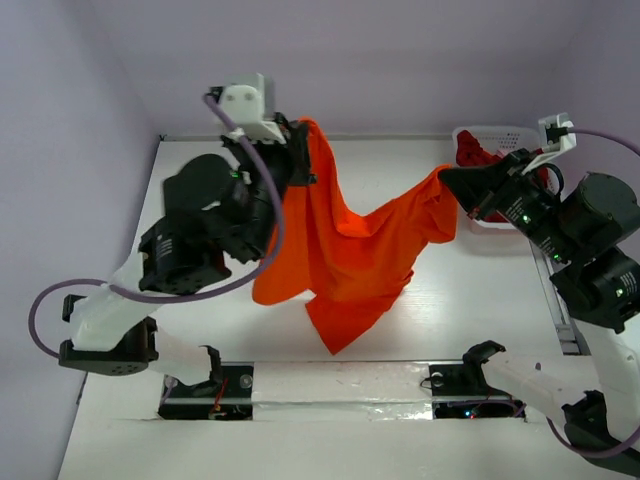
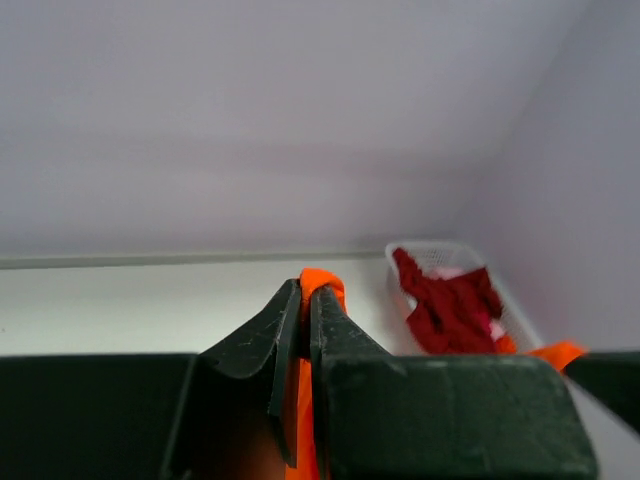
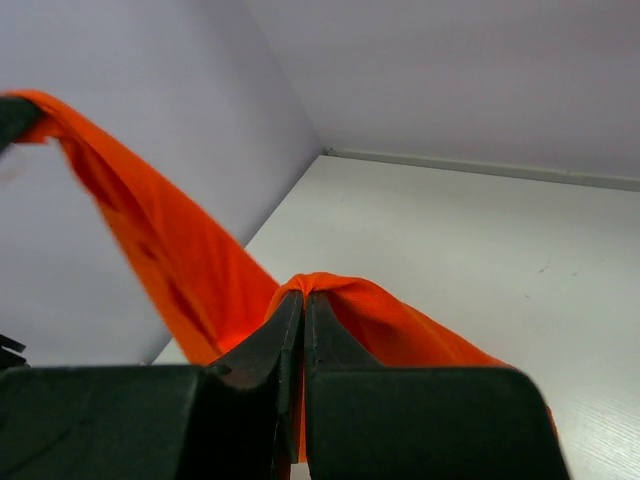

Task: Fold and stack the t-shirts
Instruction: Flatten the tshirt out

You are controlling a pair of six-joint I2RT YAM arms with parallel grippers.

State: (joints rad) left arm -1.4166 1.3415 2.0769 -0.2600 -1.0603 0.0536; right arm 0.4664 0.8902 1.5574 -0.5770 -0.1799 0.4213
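Here, one shirt held aloft for spreading

The orange t-shirt (image 1: 345, 240) hangs stretched above the tabletop's (image 1: 450, 310) middle, its low end apparently brushing the surface. The left pincer (image 1: 300, 150) near the far edge and the right pincer (image 1: 450, 180) by the far right corner each clench an upper edge, likely to open it flat. Dark red t-shirts (image 1: 478, 152) sit in the basket (image 1: 500, 132) there.

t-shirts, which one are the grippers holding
The orange t-shirt, stretched between the left gripper and right gripper; the dark red t-shirts lie in the white basket.

Hanging orange t-shirt (image 1: 345, 250) bars the middle; basket (image 1: 492, 129) fills far-right corner.
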